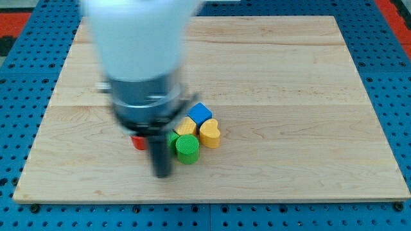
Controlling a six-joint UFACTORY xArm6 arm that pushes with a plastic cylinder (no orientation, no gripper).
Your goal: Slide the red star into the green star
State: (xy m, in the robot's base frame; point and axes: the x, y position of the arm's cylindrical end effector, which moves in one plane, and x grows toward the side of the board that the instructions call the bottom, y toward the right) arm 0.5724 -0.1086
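My tip (163, 174) is near the view's bottom, just left of the block cluster and below the arm's blurred body. A small part of a red block (138, 142), presumably the red star, shows left of the rod, mostly hidden by the arm. A green block (173, 138), partly hidden and likely the green star, sits right of the rod. A green cylinder (187, 149) lies just right of my tip.
A blue cube (200, 113), a yellow block (187, 126) and a yellow heart-shaped block (209, 133) cluster with the green ones. The wooden board (289, 96) lies on a blue pegboard, its bottom edge close below my tip.
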